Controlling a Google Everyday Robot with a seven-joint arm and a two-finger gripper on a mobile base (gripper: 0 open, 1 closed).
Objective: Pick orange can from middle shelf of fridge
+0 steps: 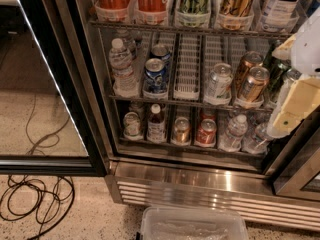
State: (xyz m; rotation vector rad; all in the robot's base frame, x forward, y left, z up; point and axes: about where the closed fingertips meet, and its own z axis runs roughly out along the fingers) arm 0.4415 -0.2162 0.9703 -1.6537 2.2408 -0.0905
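While hovering at right edge of fridge (pixel 200 189), beside middle shelf (pixel 187 69): gripper (pixel 292 106) open | orange can (pixel 252 84) upright, right-hand lane, front of two | likely light, rigid, slick, dentable | grasp mid-body

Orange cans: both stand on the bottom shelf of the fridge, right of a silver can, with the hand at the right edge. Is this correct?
No. The camera view shows the orange cans on the middle shelf, not the bottom one. The rest is right: they stand right of the silver can in the fridge, and the hand is at the right edge.
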